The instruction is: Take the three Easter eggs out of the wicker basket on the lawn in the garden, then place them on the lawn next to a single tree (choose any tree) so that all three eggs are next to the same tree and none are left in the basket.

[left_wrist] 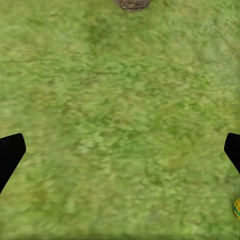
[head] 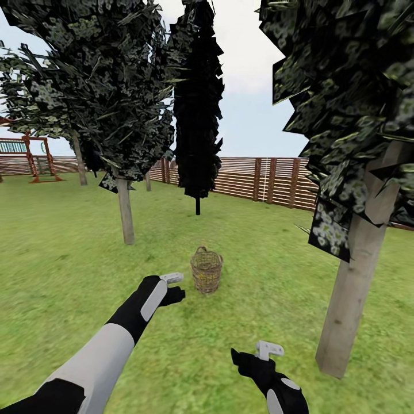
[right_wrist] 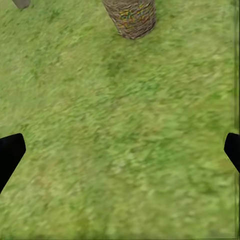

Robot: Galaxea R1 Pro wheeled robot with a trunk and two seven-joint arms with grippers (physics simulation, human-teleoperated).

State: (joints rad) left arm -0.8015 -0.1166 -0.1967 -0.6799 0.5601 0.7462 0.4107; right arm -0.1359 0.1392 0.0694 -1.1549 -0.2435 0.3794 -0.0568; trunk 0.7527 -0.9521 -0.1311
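Both tools gape empty, left (head: 172,286) and right (head: 253,352); one egg (left_wrist: 236,208) shows cut off by the frame edge.

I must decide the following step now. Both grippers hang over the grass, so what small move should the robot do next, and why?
Probably roll the base a little forward toward the small woven brown wicker basket. It stands on the green lawn beyond both arms. The left gripper is short of it and open over bare grass, and the right gripper is farther back, also open and empty.
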